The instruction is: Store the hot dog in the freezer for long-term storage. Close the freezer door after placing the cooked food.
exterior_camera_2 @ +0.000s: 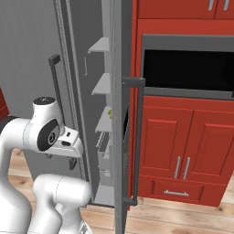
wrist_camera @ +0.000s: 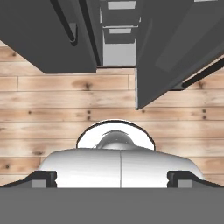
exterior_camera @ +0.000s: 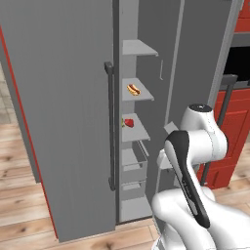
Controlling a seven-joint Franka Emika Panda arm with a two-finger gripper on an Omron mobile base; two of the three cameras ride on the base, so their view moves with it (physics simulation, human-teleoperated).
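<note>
The hot dog (exterior_camera: 133, 90), a tiny tan bun with a reddish sausage, lies on the second shelf of the freezer (exterior_camera: 139, 49). The freezer door (exterior_camera: 63, 122) stands swung open to the right, its long dark bar handle (exterior_camera: 110, 127) facing off to that side. My gripper (exterior_camera_2: 72, 163) hangs below the hand in front of the fridge and points down at the floor, well away from the hot dog. In the hand view its fingertips (wrist_camera: 43, 178) sit wide apart, so the gripper (wrist_camera: 112, 178) is open with nothing in it.
A small red strawberry (exterior_camera: 129, 122) sits on the shelf below the hot dog, above pale drawers (exterior_camera: 133, 168). The fridge's other grey door (exterior_camera_2: 121, 114) stands closed on the left. Red cabinets (exterior_camera_2: 183, 151) and a black oven recess (exterior_camera_2: 187, 64) flank it. Wood floor (wrist_camera: 65, 109) lies below.
</note>
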